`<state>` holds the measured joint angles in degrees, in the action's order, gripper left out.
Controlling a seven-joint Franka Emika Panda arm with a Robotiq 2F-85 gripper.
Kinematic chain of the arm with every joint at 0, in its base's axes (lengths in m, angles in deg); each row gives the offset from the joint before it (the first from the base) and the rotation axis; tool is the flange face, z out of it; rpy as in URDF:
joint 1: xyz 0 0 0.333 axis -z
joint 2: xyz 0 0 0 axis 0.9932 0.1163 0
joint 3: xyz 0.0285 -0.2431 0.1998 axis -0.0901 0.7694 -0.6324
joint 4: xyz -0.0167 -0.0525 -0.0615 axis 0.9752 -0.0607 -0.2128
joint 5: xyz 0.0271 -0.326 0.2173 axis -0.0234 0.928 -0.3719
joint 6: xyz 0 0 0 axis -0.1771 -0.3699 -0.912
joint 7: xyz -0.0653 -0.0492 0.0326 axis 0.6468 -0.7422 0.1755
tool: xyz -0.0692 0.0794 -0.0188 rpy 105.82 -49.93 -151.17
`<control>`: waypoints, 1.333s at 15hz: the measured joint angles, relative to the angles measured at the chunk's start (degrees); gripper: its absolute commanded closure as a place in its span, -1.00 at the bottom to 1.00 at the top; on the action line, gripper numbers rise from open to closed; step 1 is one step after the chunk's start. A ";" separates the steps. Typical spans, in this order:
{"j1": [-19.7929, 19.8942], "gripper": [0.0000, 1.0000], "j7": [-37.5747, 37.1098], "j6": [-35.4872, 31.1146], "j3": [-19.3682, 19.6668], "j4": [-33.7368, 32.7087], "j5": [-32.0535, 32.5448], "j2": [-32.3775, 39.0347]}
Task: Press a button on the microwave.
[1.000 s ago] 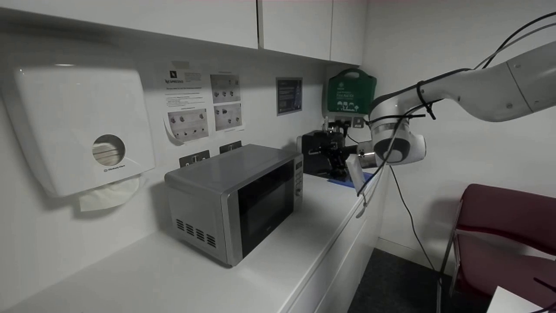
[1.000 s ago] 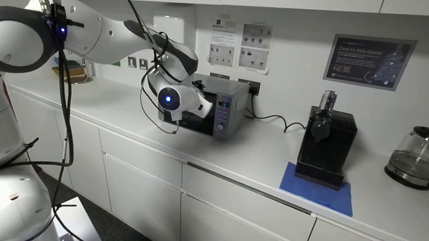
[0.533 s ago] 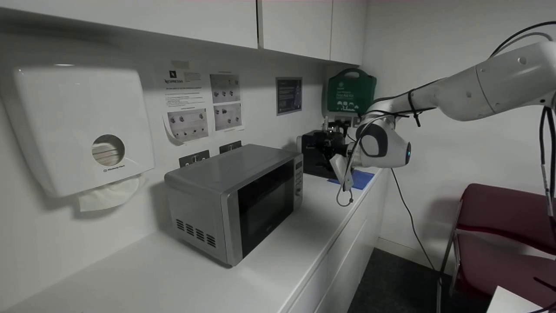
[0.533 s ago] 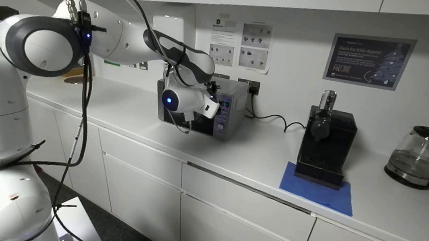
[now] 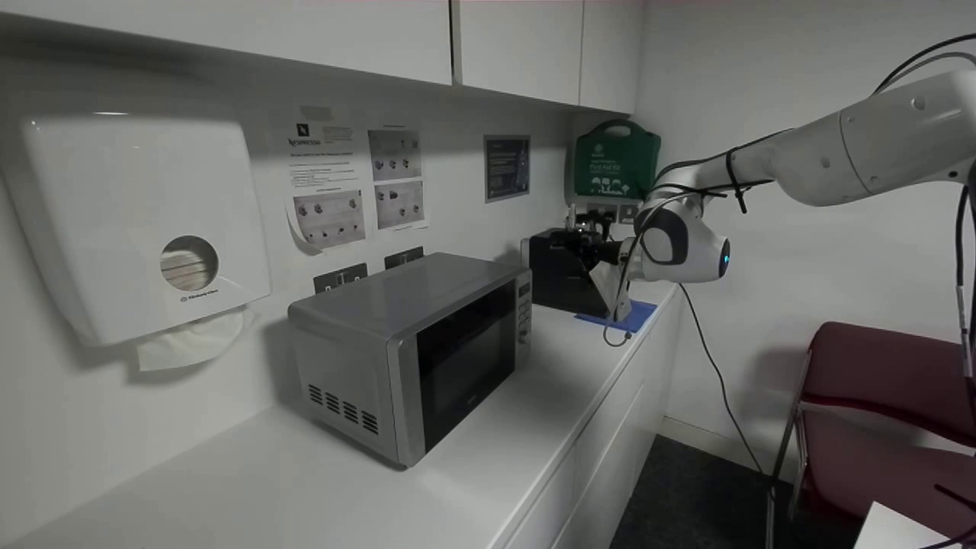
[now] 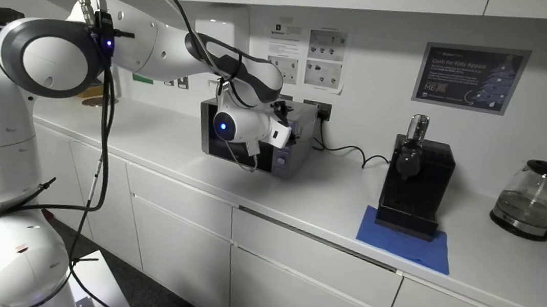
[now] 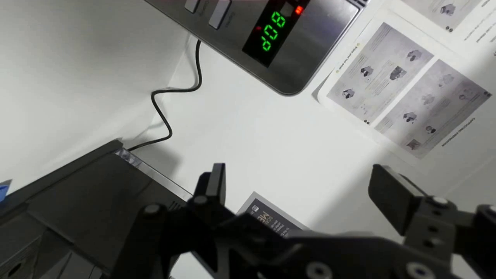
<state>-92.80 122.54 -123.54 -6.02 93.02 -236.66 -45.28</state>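
The silver-grey microwave [image 5: 412, 297] stands on the counter with its door closed. In the wrist view its button panel [image 7: 310, 42] fills the top edge, with a lit green display [image 7: 271, 33] and two pale buttons [image 7: 219, 14] partly cut off by the frame. My gripper [image 7: 299, 174] is open, and nothing lies between its fingers. Its fingertips point past the panel's corner toward the white wall, apart from the panel in that view. From outside, the gripper [image 6: 285, 116] is largely hidden behind the wrist and covers part of the panel.
A black coffee machine [image 6: 416, 190] on a blue cloth [image 6: 401, 250] stands along the counter, with a glass kettle [image 6: 530, 203] beyond it. A power cord [image 7: 178, 90] runs along the wall. Wall cupboards [image 5: 518, 46] overhang the counter.
My arm has reached farther along the microwave's front, toward its panel end, and the wrist has turned. During the last half second it shifted slightly farther that way. The gripper stayed open.
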 measured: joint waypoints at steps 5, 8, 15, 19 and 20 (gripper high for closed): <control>-3.45 -0.47 -1.70 0.57 -2.17 2.54 0.08 -0.01; -4.92 0.01 -11.11 3.96 -5.50 5.51 3.50 0.06; -4.51 1.00 -18.07 7.87 -6.13 6.87 4.72 -0.17; -4.09 1.00 -17.44 7.87 -4.66 6.82 2.02 -0.29; -3.99 1.00 -17.06 7.87 -4.31 6.82 1.25 -0.29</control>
<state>-96.78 105.49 -115.68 -10.33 99.83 -235.42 -45.56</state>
